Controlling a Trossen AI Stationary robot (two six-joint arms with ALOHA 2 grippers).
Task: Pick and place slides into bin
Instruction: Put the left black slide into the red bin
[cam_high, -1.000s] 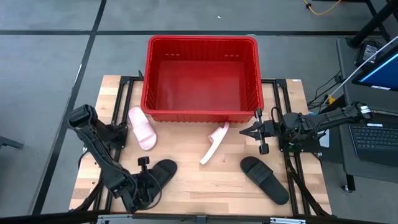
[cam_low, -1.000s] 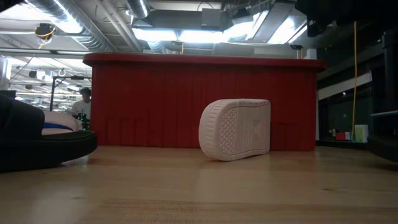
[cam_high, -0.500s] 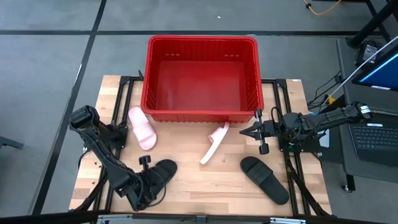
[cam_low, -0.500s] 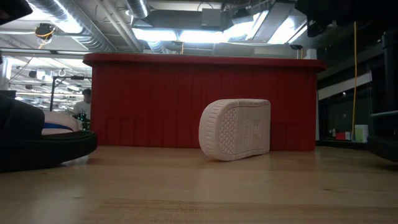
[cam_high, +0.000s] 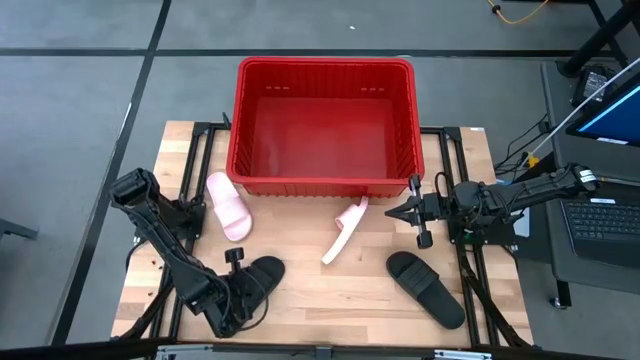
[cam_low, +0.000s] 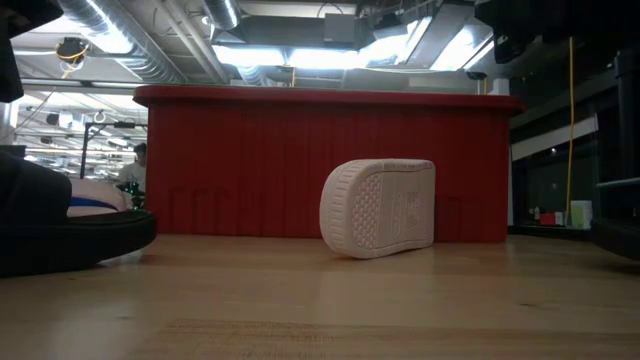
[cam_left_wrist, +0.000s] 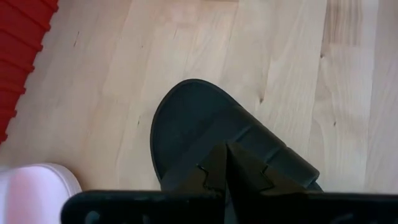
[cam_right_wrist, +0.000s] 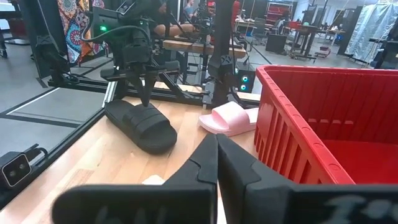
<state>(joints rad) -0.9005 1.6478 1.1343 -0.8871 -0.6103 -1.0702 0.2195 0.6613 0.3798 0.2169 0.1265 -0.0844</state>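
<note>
I have the left gripper (cam_high: 243, 298) down at the near left corner of the table (cam_high: 340, 290), right over the black slide on the left (cam_high: 262, 275). Through the left wrist view its two fingers (cam_left_wrist: 214, 167) are pressed together, tips just above the slide's wide strap, and nothing is pinched between them. The right wrist view confirms it from across the table: that gripper (cam_right_wrist: 145, 93) hovers at a tilt above the strap of the same black slide (cam_right_wrist: 140, 126).

My right gripper (cam_high: 396, 212) hangs over the right side of the table, just off the bin's near right corner, pointing inward. Its fingers (cam_right_wrist: 208, 163) are together too, holding nothing.

The red bin (cam_high: 325, 72) sits at the far middle of the table, and I see only its bare floor inside. All four slides are out on the wood. One pink slide (cam_high: 229, 205) lies flat by the bin's near left corner. The other pink slide (cam_high: 343, 230) stands on its edge just in front of the bin's near wall; the low view shows me its patterned sole (cam_low: 380, 208) facing the camera, with the red wall (cam_low: 250, 160) behind it. The second black slide (cam_high: 427, 288) lies flat at the near right, well apart from both grippers.
</note>
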